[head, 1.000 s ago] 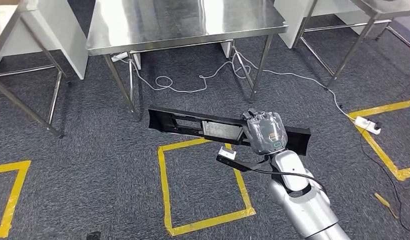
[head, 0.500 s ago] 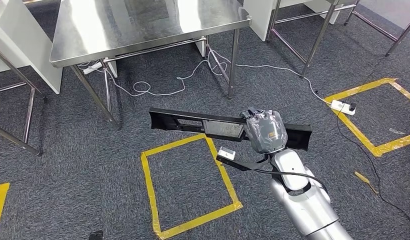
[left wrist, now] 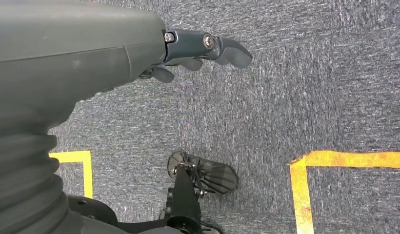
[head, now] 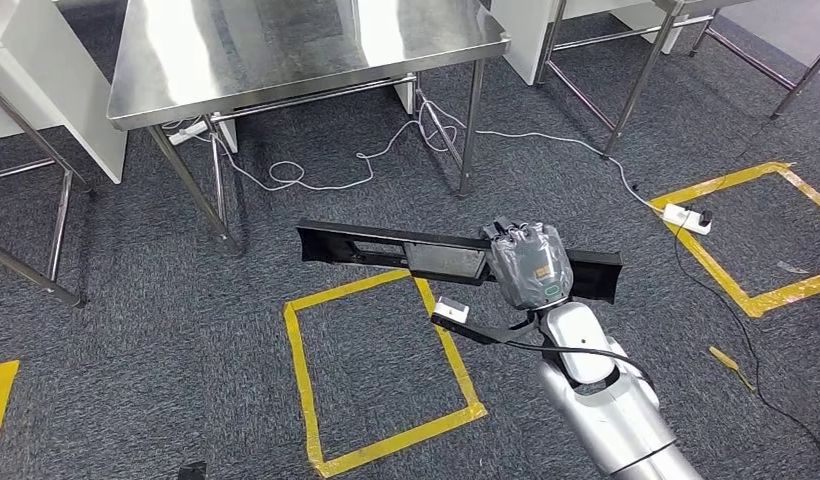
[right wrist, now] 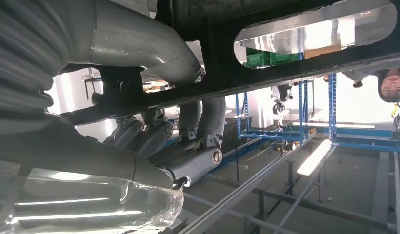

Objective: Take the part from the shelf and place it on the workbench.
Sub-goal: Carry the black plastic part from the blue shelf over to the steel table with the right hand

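My right hand (head: 528, 265) is gripping the long black part (head: 386, 245) near its right end, fingers wrapped around its bar, and is carrying it level above the grey carpeted floor (head: 136, 330) and the far edge of a yellow tape square (head: 381, 370). My left hand (left wrist: 188, 53) is hanging over the carpet with its fingers open and nothing in them. The steel worktop (head: 296, 45) is standing well ahead of the part, with white cables (head: 316, 180) trailing beneath it.
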{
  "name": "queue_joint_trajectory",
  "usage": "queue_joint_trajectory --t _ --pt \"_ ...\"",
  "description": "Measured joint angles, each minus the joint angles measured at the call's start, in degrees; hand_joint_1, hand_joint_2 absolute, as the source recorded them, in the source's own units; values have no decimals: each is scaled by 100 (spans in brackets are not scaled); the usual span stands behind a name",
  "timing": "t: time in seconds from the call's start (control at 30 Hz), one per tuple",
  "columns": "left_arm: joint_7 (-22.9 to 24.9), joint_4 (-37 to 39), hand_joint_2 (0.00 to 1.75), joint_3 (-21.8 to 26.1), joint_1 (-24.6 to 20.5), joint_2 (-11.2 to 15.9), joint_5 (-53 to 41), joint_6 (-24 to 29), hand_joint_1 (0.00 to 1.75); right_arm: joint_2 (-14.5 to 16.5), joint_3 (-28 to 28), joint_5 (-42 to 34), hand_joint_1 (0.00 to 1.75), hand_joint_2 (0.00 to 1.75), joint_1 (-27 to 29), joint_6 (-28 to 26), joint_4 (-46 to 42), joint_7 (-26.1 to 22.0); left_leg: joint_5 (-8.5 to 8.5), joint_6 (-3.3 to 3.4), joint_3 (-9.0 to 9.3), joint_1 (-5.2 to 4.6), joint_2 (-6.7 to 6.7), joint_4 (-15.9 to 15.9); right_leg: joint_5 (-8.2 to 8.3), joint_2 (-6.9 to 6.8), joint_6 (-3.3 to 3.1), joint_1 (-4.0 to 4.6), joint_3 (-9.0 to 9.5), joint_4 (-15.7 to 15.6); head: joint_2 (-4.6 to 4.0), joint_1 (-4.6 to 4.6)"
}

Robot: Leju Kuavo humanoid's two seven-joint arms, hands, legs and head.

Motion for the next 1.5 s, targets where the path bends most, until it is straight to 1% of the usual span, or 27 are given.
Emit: queue_joint_trajectory --t 0.3,0.37,0.6,0.67,0.73,0.77,0.8,0.83,0.87,0.9,0.93,0.97,1.0,1.03,1.07,1.1,1.13,1.2,1.23,1.27,1.3,1.33,1.37,1.4,1.43,1.47,1.5 --pt "8 0 175 1 0 0 -7 29 0 9 4 2 175 175 0 2 1 4 -4 7 -16 -23 -30 19 5 -22 9 -29 0 0 0 0" --pt "8 0 175 1 0 1 -10 28 0 11 4 2 175 175 0 2 1 4 -14 23 -23 -24 -30 34 10 -24 17 -45 0 -4 0 -2" --pt "5 0 175 2 2 17 -28 27 0 45 11 17 175 175 2 4 12 7 -61 113 -69 -29 -33 124 35 -32 62 -65 -1 -9 0 -5" --pt "5 0 175 2 2 25 -34 27 0 52 13 32 175 175 -1 4 16 8 -57 170 -87 -45 -38 125 62 -42 104 -66 12 -43 0 -6" --pt "3 0 175 2 -1 22 -38 27 0 52 10 42 175 175 -4 2 16 12 37 253 -31 -33 -48 -14 49 -16 145 -45 -15 -38 0 9" --pt "2 -1 175 2 -7 14 -40 26 0 45 8 45 175 175 -8 1 16 15 95 293 -3 -26 -52 -90 -28 20 140 -40 -79 80 0 20" --pt "1 -1 175 2 -13 6 -43 25 0 36 5 48 175 175 -6 -1 16 18 142 319 19 -15 -56 -148 -164 61 117 -39 -205 333 0 36" --pt "1 -1 175 2 -17 -3 -45 17 0 26 4 50 175 175 1 -2 20 20 159 332 12 -23 -61 -161 -340 98 92 -53 -375 706 0 44" --pt "2 -1 175 2 -18 -3 -45 -1 0 19 3 51 175 175 15 -2 25 22 166 336 -4 -24 -73 -159 -503 122 85 -62 -564 1123 0 45" --pt "4 -1 175 2 -14 -4 -43 -29 0 9 4 51 175 175 35 -2 32 23 170 331 -15 -25 -88 -158 -605 135 103 -69 -708 1443 0 48" --pt "6 0 175 2 -10 -7 -41 -58 0 0 4 52 175 175 55 -2 39 23 173 322 -23 -23 -107 -155 -625 142 144 -80 -756 1573 0 48" --pt "8 0 175 2 -6 -12 -39 -77 0 -7 4 52 175 175 67 -2 43 24 172 304 -27 -16 -125 -147 -552 143 203 -95 -670 1438 0 53" --pt "9 0 175 2 -4 -20 -38 -81 0 -13 3 52 175 175 71 -2 46 25 164 278 -30 -3 -138 -130 -418 131 265 -117 -468 1078 0 54" --pt "10 0 175 3 -4 -21 -39 -65 0 -14 3 52 175 175 68 -2 46 26 146 238 -35 2 -145 -99 -299 94 309 -139 -235 650 0 62" --pt "10 0 175 3 -6 -19 -42 -46 0 -10 3 53 175 175 63 -2 46 27 116 187 -51 -7 -149 -55 -208 77 317 -146 -33 292 0 71" --pt "9 -1 175 4 -6 -13 -44 -29 0 -4 4 54 175 175 58 -3 46 30 87 141 -66 -20 -149 -17 -167 66 282 -146 88 83 0 67" --pt "8 -1 175 4 -7 -5 -48 -18 0 1 5 56 175 175 60 -3 46 31 64 106 -78 -37 -146 10 -173 67 222 -133 124 21 0 60" --pt "6 -1 175 4 -4 -2 -52 -15 0 5 5 62 175 175 67 -3 47 33 44 65 -88 -16 -132 32 -182 125 94 -115 110 59 0 33" --pt "4 0 175 4 -3 -2 -54 -13 0 5 4 65 175 175 70 -3 47 33 8 48 -99 12 -149 74 -186 146 52 -110 110 66 0 23" --pt "2 0 175 4 -1 -2 -55 -11 0 6 4 68 175 175 67 -2 47 33 -78 32 -145 37 -187 195 -189 168 18 -108 118 70 0 19" --pt "1 0 175 4 -1 -3 -56 -10 0 10 4 71 175 175 63 -2 46 33 -227 21 -256 49 -247 443 -191 186 -14 -99 131 68 0 7" --pt "-1 0 175 4 1 -2 -58 -9 0 17 4 72 175 175 60 -2 46 33 -415 20 -427 47 -313 802 -198 203 -38 -78 138 69 0 0" --pt "-1 0 175 5 4 -1 -60 -8 0 25 5 72 175 175 60 -2 46 33 -599 28 -645 38 -357 1221 -208 224 -60 -49 144 70 0 -5" --pt "-1 0 175 5 11 1 -61 -9 0 32 6 72 175 175 64 -1 47 34 -722 46 -853 26 -382 1587 -217 247 -82 -15 150 71 0 -9" --pt "-1 0 175 6 19 1 -61 -11 0 38 7 72 175 175 69 -1 47 34 -733 81 -988 9 -390 1778 -229 272 -99 21 163 72 0 -9" --pt "-1 0 175 7 28 1 -61 -14 0 40 7 72 175 175 73 0 48 34 -627 134 -1016 -13 -395 1751 -242 297 -118 58 184 72 0 -9" --pt "-1 0 175 7 33 1 -61 -17 0 44 7 72 175 175 71 0 48 34 -412 214 -922 -49 -404 1484 -257 322 -139 97 215 70 0 -9"
